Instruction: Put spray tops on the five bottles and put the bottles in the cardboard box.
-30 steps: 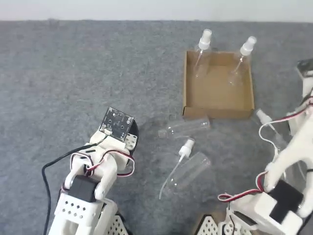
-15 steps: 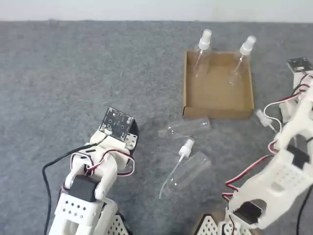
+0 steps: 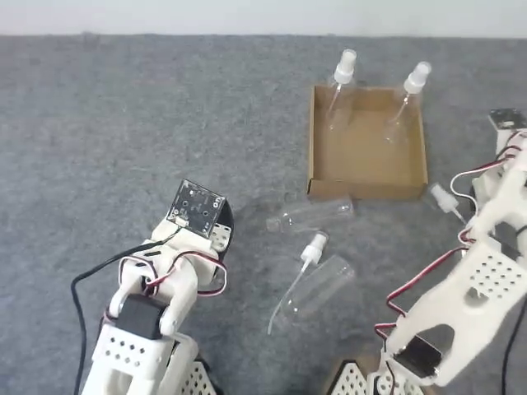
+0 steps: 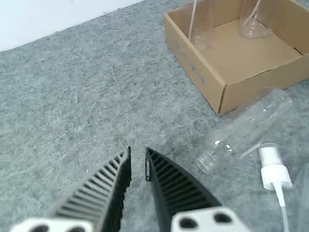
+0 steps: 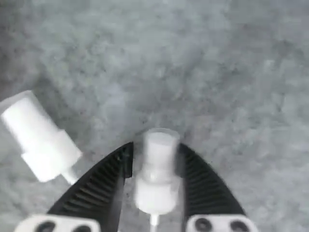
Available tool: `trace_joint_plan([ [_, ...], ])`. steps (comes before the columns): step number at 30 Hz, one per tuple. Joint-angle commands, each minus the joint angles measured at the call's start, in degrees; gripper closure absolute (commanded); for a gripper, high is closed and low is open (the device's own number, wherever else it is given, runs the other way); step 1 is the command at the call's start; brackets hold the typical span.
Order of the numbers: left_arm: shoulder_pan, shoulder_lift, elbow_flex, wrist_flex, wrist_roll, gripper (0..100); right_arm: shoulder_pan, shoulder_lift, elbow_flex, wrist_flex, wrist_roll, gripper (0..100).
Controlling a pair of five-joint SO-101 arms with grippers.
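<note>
Presently, the step judged in hand is picking up a spray top from the tabletop. Entries, with handling notes:

- Tabletop (image 3: 123, 123): grey, fibrous, carpet-like. It probably damps rolling, yet a lying bottle would want steadying by the free hand.
- Box (image 3: 366, 188): brown corrugated card, shallow, squarish, open. Two capped bottles (image 3: 338, 97) (image 3: 403, 107) stand at its far wall.
- Left hand (image 4: 138, 152): black ribbed fingers all but together, holding nothing, low over the tabletop near the box.
- Right hand (image 5: 155, 147): ribbed fingers closing about a top not yet held, over the tabletop right of the box.
- Open bottles (image 3: 313, 214) (image 3: 319, 284): clear, smooth cylinders, likely plastic, lying in front of the box. The tube should enter the neck first, in line with it.
- Loose tops (image 3: 314, 247) (image 5: 41, 140): white stepped cylinders with thin dip tubes.
</note>
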Motion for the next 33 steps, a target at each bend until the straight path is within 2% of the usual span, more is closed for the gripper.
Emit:
trace_joint_plan([
  [1,0.26,0.44,-1.36,-1.49,-0.18,96,2.07,-1.45,-6.86,1.89,-0.88,97.5],
  [7,0.26,0.35,-1.36,-1.49,-0.18,96,3.91,-1.45,-20.75,12.0,-0.88,97.9],
  [13,-0.09,0.26,-1.36,-1.49,-0.18,96,2.07,-1.54,-43.87,30.37,-1.41,97.9],
  [17,-0.18,0.26,-1.36,-1.58,-0.18,96,1.36,-3.12,-51.78,30.81,-7.38,97.9],
  [20,-0.18,0.26,-1.36,-1.58,-0.18,96,-0.04,-7.08,-46.86,30.81,-7.65,97.9],
  [26,-0.26,0.26,-1.36,-1.58,-0.26,96,-4.7,-21.32,-26.99,30.73,-10.9,97.9],
  [29,-0.26,0.26,-1.54,-1.58,-0.26,96,-9.36,-31.08,-16.26,30.73,-10.99,97.9],
  [33,-2.55,0.26,-1.89,-1.58,-0.18,96,-19.3,-43.12,-3.69,30.64,-13.27,97.9],
])
